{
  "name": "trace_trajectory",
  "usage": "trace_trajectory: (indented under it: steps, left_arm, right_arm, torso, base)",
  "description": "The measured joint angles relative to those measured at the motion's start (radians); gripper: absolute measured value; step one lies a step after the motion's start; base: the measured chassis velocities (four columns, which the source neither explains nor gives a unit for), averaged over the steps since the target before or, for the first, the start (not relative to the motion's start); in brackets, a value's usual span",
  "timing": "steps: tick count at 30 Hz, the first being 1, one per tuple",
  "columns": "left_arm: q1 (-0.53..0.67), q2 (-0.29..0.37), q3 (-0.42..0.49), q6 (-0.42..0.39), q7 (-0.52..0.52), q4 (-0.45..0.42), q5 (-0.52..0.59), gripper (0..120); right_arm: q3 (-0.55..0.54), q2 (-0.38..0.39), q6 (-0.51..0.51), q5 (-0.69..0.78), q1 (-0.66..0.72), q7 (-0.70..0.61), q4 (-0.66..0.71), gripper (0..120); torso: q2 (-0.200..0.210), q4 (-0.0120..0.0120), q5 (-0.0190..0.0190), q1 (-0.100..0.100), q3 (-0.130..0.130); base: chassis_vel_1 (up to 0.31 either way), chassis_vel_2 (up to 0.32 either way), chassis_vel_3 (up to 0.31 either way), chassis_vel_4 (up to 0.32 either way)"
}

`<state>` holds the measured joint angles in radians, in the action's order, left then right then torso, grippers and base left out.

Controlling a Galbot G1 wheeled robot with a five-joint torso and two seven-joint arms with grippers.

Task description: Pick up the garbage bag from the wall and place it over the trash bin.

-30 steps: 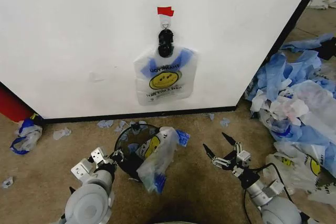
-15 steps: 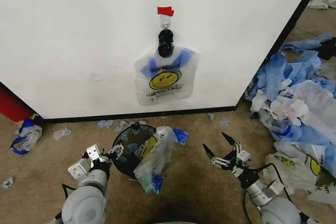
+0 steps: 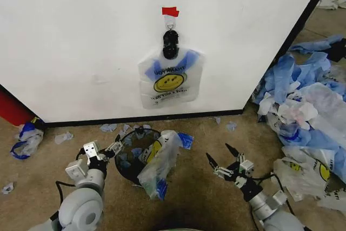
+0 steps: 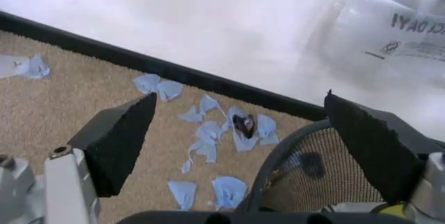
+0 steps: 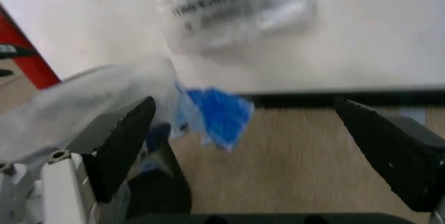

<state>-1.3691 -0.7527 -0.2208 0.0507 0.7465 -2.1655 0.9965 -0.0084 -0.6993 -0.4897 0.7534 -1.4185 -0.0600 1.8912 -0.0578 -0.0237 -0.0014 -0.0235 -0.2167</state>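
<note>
garbage bag (image 3: 170, 81) hanging flat, long axis vertical

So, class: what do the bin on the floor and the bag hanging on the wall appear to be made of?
Trash bin: black wire mesh, probably metal; the carpet shows through its wall.
Garbage bag: thin, glossy, translucent white plastic film, printed with a smiley, wrinkled where the black clip pinches it.
</note>
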Motion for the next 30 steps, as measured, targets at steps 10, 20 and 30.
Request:
trace_trajectory:
  steps: [10,20,30]
  left_arm:
    - [0.001,-0.002,0.003,0.0,-0.004,0.007,-0.004,94]
    - [-0.021,-0.014,-0.015,0.007,-0.006,0.012,-0.024,94]
    - [-0.024,-0.025,-0.012,0.012,-0.011,0.024,-0.034,93]
  right_arm:
    - [-0.205,-0.104,0.063,0.125,0.164,-0.074,-0.116,94]
    - [-0.318,-0.164,0.08,0.149,0.289,-0.099,-0.139,90]
    - [-0.336,-0.152,0.08,0.149,0.298,-0.097,-0.11,88]
  torso:
    - [0.0,0.0001,0.0,0.0,0.0]
    - [0.0,0.0002,0.0002,0.0,0.0]
    - [0.0,-0.0001,0.0,0.0,0.0]
  base:
    - [0.0,0.0,0.0,0.0]
    - [0.0,0.0,0.0,0.0]
    - [0.0,0.0,0.0,0.0]
